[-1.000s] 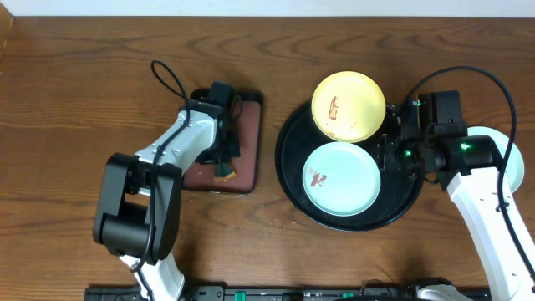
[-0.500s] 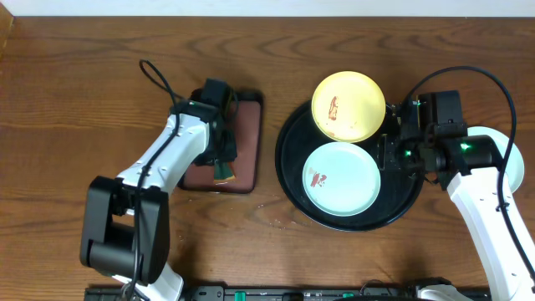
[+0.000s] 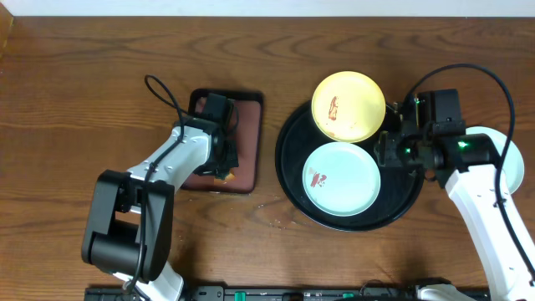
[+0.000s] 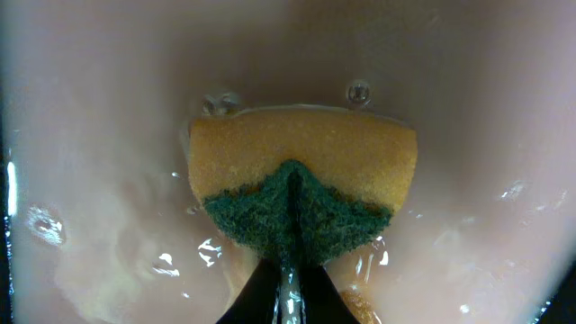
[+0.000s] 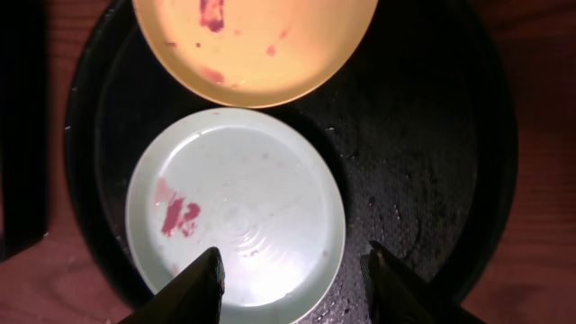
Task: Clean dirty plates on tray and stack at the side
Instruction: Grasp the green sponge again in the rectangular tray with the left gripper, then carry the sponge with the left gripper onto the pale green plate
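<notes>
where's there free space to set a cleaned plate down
Bare wood across the table's far left, and a narrow strip between the maroon tray and black tray. Crowded: the black tray, with the yellow plate and mint plate.

Left arm (image 3: pixel 180 150) is being reached forward, elbow bent, with the left gripper (image 4: pixel 288 292) being pinched tight on a sponge (image 4: pixel 301 171). Right arm (image 3: pixel 476 180) is being angled inward, right gripper (image 5: pixel 292 283) being held partly open, pointing down.

A brown wooden worktop (image 3: pixel 67 100) carries a small maroon tray (image 3: pixel 249 134) with a black rim, left of centre. On its wet floor sits a yellow sponge (image 4: pixel 301 166) with a green scouring layer. Tiny specks (image 3: pixel 280 219) dot the worktop toward the front edge.
</notes>
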`<state>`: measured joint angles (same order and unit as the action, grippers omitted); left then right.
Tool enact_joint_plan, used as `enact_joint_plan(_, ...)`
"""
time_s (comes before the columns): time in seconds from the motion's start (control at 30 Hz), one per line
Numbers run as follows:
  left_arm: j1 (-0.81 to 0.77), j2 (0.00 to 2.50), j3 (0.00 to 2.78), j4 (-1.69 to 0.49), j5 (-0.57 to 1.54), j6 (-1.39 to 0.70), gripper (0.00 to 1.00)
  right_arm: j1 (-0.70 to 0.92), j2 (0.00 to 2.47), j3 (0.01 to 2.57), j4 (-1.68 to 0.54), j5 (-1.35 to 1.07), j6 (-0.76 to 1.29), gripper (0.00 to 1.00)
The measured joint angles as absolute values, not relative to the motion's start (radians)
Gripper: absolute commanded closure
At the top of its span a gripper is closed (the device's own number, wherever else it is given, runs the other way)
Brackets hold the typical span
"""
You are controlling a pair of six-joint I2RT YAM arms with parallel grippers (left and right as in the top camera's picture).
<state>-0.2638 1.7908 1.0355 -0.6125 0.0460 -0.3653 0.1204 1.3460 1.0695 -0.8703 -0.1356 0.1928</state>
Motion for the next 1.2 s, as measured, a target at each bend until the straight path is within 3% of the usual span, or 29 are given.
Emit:
enact_joint_plan(0.23,-0.264,1.787,1.084,-0.768,0.047,-0.332,0.93,0.120,1.452,1.026,-0.828,-0.120,0.200,0.58)
enact_joint_plan(0.4,-0.270,1.747,1.204,-0.892,0.046,-0.319,0.93,0.120,1.546,1.025,-0.783,-0.096,0.202,0.75)
enact_joint_plan(0.47,-0.282,1.697,1.240,-0.893,0.054,-0.316,0.92,0.120,1.587,1.025,-0.779,-0.092,0.205,0.78)
enact_joint_plan(0.73,-0.392,1.563,1.276,-0.819,0.191,-0.328,0.93,0.120,1.755,1.025,-0.788,-0.089,0.191,0.85)
enact_joint_plan(0.87,-0.490,1.571,1.275,-0.751,0.223,-0.364,0.93,0.120,1.787,1.026,-0.791,-0.093,0.174,0.99)
enact_joint_plan(1.2,-0.712,1.700,1.276,-0.500,0.250,-0.513,0.92,0.120,1.782,1.024,-0.796,-0.105,0.167,0.99)
